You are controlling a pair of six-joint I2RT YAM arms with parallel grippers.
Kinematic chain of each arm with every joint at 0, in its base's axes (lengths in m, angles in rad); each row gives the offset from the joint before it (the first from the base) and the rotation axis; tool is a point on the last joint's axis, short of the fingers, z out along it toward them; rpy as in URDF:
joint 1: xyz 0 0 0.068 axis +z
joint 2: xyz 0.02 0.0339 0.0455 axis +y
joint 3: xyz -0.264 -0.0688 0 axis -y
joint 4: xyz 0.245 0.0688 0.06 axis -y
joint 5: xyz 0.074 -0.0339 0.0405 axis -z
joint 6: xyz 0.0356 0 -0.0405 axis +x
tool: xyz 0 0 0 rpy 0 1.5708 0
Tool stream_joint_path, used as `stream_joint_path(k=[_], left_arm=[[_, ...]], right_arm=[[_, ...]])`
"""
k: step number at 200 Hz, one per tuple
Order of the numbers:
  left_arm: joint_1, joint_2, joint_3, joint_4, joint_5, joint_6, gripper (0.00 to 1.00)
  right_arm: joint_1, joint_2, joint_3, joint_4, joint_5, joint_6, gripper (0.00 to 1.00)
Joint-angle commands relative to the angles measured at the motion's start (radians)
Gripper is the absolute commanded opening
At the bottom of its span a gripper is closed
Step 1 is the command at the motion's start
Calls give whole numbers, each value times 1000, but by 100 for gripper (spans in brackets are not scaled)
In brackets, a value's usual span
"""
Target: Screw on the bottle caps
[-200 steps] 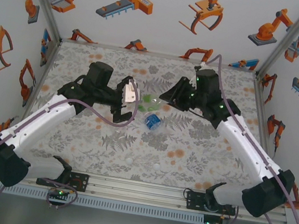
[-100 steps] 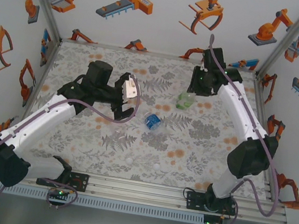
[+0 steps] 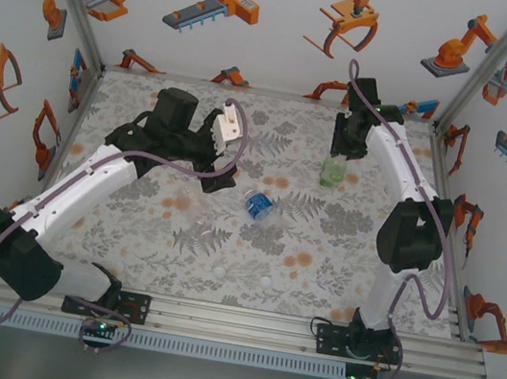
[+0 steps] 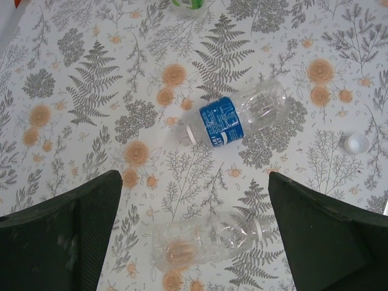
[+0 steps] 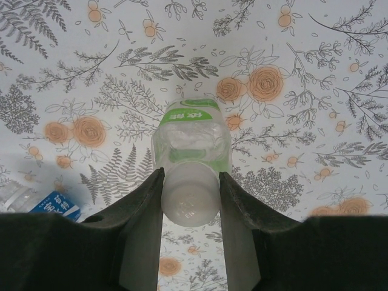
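Fern-and-flower surface (image 3: 321, 250) under white walls. Nearest, in front of the blue-label bottle (image 4: 236, 118): two loose white caps (image 3: 220, 270). Left of that bottle, a clear bottle (image 4: 206, 237) lying flat beneath the wide-open left claw (image 4: 194, 176). Beyond it to the right, green-label bottle (image 5: 191, 136) upright, top pinched in the closed right claw (image 5: 191, 182).
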Motion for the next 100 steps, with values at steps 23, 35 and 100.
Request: stream_joint_path(k=[23,35,100], left_arm=[[4,9,22,-43,-10,-40,98],[6,12,21,-42,-13,-43,98],[13,11,21,-39,-9,-47,97]], right_arm=[[-20,5,-23,20,-8,-6,30],[-20,3,-28,23,-12,-3,35],[-22,-19,10,2,0,-5,48]])
